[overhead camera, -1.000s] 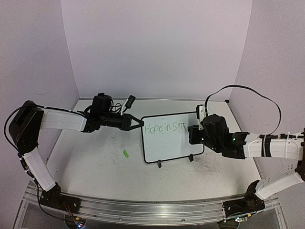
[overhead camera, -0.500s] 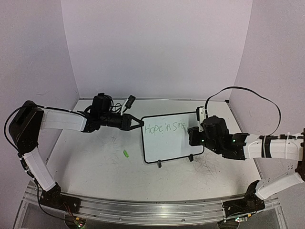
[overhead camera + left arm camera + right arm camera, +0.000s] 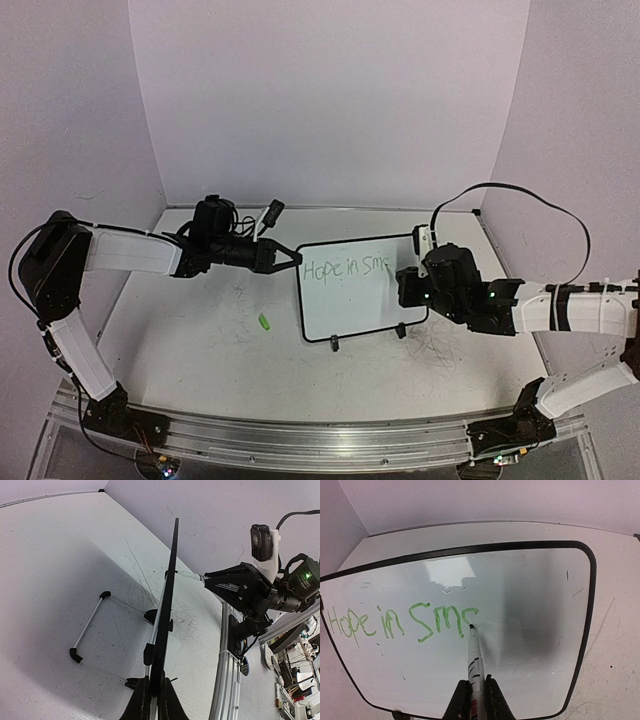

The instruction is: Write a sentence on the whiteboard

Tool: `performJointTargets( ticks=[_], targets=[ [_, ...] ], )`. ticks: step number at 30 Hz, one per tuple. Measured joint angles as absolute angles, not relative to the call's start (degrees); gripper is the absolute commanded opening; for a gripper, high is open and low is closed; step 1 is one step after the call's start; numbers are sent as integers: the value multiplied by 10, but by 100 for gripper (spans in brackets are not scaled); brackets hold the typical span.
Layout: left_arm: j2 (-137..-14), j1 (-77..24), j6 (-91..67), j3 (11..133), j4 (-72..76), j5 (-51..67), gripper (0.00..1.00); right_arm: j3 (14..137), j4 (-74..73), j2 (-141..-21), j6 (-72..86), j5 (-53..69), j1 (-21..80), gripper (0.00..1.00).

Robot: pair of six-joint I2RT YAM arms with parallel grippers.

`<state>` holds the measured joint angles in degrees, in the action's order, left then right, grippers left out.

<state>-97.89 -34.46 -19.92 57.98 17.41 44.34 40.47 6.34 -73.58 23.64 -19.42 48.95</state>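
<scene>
The whiteboard (image 3: pixel 355 295) stands on the table on two small black feet, its thin black frame edge-on in the left wrist view (image 3: pixel 167 595). Green lettering (image 3: pixel 395 622) on it reads "Hope in Sm" plus the start of another letter; it also shows in the top view (image 3: pixel 345 268). My left gripper (image 3: pixel 152 697) is shut on the board's left edge (image 3: pixel 297 258). My right gripper (image 3: pixel 475 695) is shut on a white marker (image 3: pixel 474 665), its tip touching the board at the end of the last green stroke. The right gripper sits at the board's right side (image 3: pixel 408 283).
A small green marker cap (image 3: pixel 264 321) lies on the table left of the board. Old pen marks cover the table near the board's feet (image 3: pixel 435 350). A wire stand (image 3: pixel 95 625) props the board behind. The aluminium rail (image 3: pixel 300 430) runs along the near edge.
The right gripper has shifted slightly while writing; a new green stroke after "Sm" has grown. The left arm and the board have not moved.
</scene>
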Motion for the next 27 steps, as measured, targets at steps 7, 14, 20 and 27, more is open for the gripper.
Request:
performJointTargets(
  ticks=[7, 14, 20, 27],
  targets=[
    [-979, -345, -199, 580, 174, 443, 0, 406, 65, -736, 234, -210, 489, 0],
    [-979, -345, -199, 580, 174, 443, 0, 418, 68, -741, 226, -220, 489, 0],
    [-979, -345, -199, 580, 174, 443, 0, 424, 74, -745, 223, -222, 489, 0],
    [-979, -345, -199, 580, 174, 443, 0, 423, 75, -746, 227, -222, 489, 0]
  ],
)
